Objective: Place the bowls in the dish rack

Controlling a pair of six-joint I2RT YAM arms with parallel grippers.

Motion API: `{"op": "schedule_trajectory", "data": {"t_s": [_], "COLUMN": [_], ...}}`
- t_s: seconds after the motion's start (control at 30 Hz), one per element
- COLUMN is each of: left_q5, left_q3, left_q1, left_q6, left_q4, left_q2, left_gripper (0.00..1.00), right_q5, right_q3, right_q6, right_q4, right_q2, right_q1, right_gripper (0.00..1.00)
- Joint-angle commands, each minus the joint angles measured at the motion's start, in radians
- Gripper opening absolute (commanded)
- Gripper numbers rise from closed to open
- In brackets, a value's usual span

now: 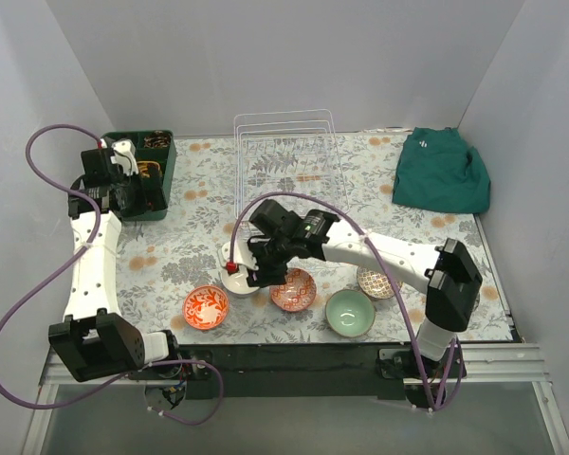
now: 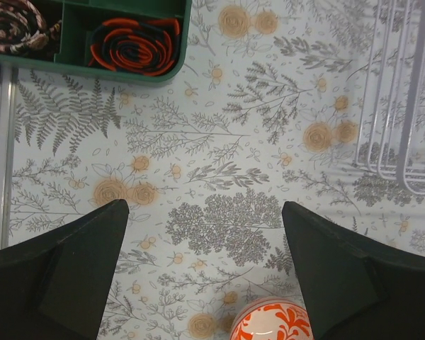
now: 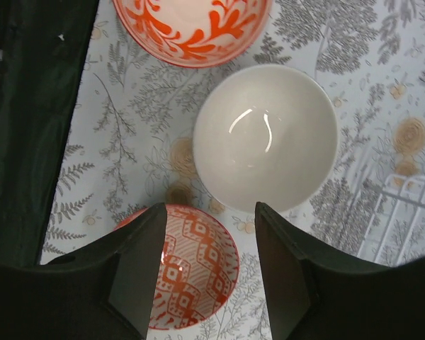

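The dish rack [image 1: 284, 156] stands empty at the back centre. Five bowls sit in the front: orange-red patterned [image 1: 206, 306], plain white [image 1: 235, 281], red-white patterned [image 1: 293, 289], mint green [image 1: 350, 312] and brown patterned [image 1: 377, 282]. The black-white bowl is out of view. My right gripper [image 3: 209, 269] is open and empty, hovering over the red-white bowl [image 3: 198, 262], with the white bowl [image 3: 265, 138] just beyond it. My left gripper [image 2: 205, 269] is open and empty, high over the cloth near the green tray, with the orange-red bowl [image 2: 273, 322] below it.
A green compartmented tray [image 1: 166, 175] holding rolled items stands at the back left. A crumpled green cloth [image 1: 441, 171] lies at the back right. The rack's corner [image 2: 404, 99] is to the right of my left gripper. The table's dark front edge [image 3: 28, 127] runs beside the bowls.
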Motion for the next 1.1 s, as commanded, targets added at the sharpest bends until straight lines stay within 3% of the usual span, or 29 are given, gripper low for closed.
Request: {"op": "schedule_trajectory", "data": {"t_s": [0.0, 0.5, 0.93, 1.07], "left_q5": [0.025, 0.045, 0.066, 0.037], "left_q3": [0.075, 0.093, 0.087, 0.114], "left_q1": [0.015, 0.043, 0.043, 0.043], "left_q6": [-0.042, -0.038, -0.049, -0.036], "left_q4": [-0.006, -0.016, -0.012, -0.004], "left_q2": [-0.056, -0.072, -0.082, -0.083], "left_gripper": [0.92, 0.92, 0.91, 0.91], "right_q5": [-0.003, 0.094, 0.120, 0.059], "right_q3": [0.046, 0.141, 0.089, 0.086], "right_q6": [-0.018, 0.012, 0.020, -0.047], "right_q4": [-0.004, 0.057, 0.080, 0.079], "right_q2": [0.066, 0.258, 0.194, 0.149], "right_q1": [0.055, 0.071, 0.118, 0.163], "right_gripper": [0.59, 0.54, 0.55, 0.57]}}
